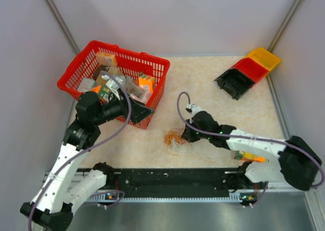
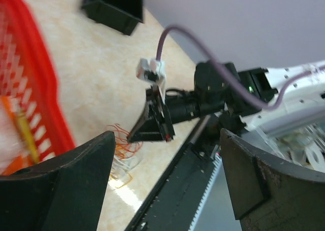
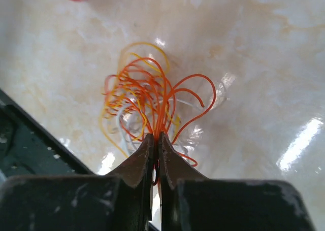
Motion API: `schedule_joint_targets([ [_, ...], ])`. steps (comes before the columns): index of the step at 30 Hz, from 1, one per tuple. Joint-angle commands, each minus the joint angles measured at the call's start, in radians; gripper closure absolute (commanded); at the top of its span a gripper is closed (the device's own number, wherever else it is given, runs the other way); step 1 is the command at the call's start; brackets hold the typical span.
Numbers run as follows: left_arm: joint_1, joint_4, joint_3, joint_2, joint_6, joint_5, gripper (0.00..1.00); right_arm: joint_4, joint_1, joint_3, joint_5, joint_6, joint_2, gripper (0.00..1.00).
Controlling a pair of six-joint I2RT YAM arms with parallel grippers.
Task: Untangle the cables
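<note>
The pale marbled table [image 1: 218,109] carried a red basket [image 1: 133,53] full of small packs at your far left. A row of black, red and yellow bins [image 1: 249,71] stood at the far right, and both were well apart from the work. The cables [image 1: 175,138] lay as one loose bundle in the middle, near the black front rail [image 1: 172,180].

Your right gripper [image 3: 156,139] had its fingers pressed together, pinching several orange strands at the right side of the bundle. Your left gripper [image 2: 166,135] hung beside the basket corner, fingers spread wide, holding nothing.

I judge the strands were gripped but not yet drawn out. The next move, I think, called for the left gripper to pin the rest while you pulled slowly. The basket wall stood close to its way.
</note>
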Motion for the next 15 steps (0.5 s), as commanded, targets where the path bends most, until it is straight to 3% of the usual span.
schedule_joint_targets([
  [1,-0.125,0.195,0.009,0.028,-0.034,0.089,0.13,-0.017,-0.089,-0.019,-0.039,0.04,-0.3,1.0],
  [6,-0.305,0.18,0.075,0.109,0.066,0.0,0.15,-0.067,-0.235,-0.011,-0.227,0.074,-0.559,1.0],
  [13,-0.55,0.252,0.063,0.267,0.103,-0.141,0.15,-0.118,-0.273,0.102,-0.399,0.097,-0.584,1.0],
  [15,-0.625,0.267,0.05,0.301,0.118,-0.222,0.23,-0.109,-0.273,0.118,-0.429,0.109,-0.581,1.0],
])
